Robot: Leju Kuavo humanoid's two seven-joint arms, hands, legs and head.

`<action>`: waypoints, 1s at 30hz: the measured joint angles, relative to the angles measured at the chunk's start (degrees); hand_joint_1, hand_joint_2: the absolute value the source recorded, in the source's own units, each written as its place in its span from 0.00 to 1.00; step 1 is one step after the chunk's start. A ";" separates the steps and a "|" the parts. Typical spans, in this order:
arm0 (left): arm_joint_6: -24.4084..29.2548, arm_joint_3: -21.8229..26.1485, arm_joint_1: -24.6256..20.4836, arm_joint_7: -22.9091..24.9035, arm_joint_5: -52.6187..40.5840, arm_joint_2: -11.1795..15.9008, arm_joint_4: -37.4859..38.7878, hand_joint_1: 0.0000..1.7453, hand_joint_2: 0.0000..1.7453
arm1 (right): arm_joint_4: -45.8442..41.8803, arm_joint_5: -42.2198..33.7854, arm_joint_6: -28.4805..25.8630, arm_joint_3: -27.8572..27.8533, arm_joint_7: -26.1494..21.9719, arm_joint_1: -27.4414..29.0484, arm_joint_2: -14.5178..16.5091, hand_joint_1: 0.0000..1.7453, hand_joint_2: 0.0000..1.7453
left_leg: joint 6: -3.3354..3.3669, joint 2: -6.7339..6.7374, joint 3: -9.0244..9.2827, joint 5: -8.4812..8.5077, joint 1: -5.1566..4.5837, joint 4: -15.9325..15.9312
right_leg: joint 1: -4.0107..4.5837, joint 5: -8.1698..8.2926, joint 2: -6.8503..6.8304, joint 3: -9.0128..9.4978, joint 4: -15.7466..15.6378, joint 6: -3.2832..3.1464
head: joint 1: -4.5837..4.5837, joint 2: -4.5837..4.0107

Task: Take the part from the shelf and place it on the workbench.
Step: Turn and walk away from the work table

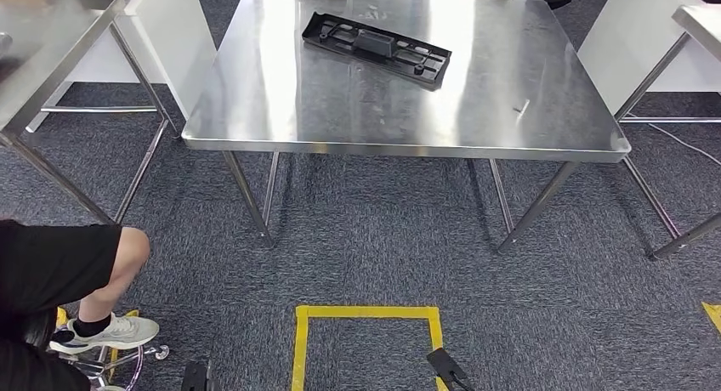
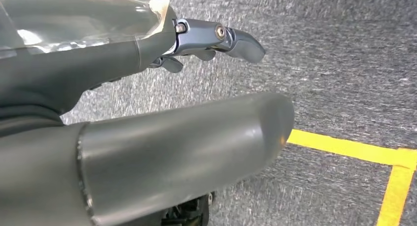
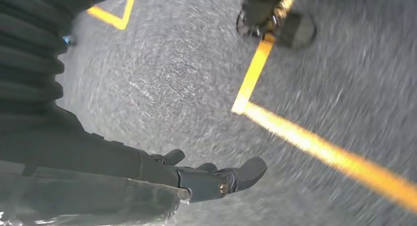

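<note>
Black moulded part [image 1: 377, 48] lies flat on the workbench [image 1: 281, 110], near the far edge and roughly mid-width, long axis slanted toward the right side. Judged from this: placement looks done; nothing obvious left (shelf not visible, so source cannot be checked).

Left hand [image 2: 211, 39] hangs low over the floor, fingers loosely apart, holding nothing. Right hand [image 3: 216, 179] likewise: fingers spread, nothing in them, picture somewhat blurred.

Workbench top is brushed steel, reflective, with a small light mark toward the right edge. Grey carpet [image 1: 383, 255] underneath, yellow tape square [image 1: 367, 323] on it in front of the bench. Further steel tables at left [image 1: 42, 51] and right [image 1: 701, 21]. A seated person's leg and pale shoe [image 1: 106, 331] at lower left.
</note>
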 joint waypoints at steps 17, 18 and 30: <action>1.71 0.39 -0.95 1.06 -3.26 -0.66 -0.01 0.00 0.00 | 0.52 2.16 -0.08 -0.24 0.44 1.83 1.56 0.00 0.00 | -0.78 -0.52 6.54 -6.42 0.15 0.20 | 0.32 5.10 -0.13 -6.01 0.73 -1.99 | -0.01 -0.01; 1.71 0.39 -0.99 1.16 -3.47 -0.74 -0.01 0.00 0.00 | 0.55 2.41 0.11 -0.20 0.62 1.86 1.58 0.00 0.00 | -0.26 -0.42 6.27 -6.08 0.12 0.03 | 0.24 5.11 -0.12 -6.30 0.92 -1.62 | -0.03 -0.01; 2.93 1.23 -1.38 2.17 -5.51 -1.62 -0.01 0.00 0.00 | 0.80 9.50 1.74 5.24 1.53 2.03 1.57 0.00 0.00 | 0.28 -0.04 0.38 -0.60 0.05 -0.08 | 0.08 -0.41 0.05 -0.04 0.43 -0.22 | 0.17 0.00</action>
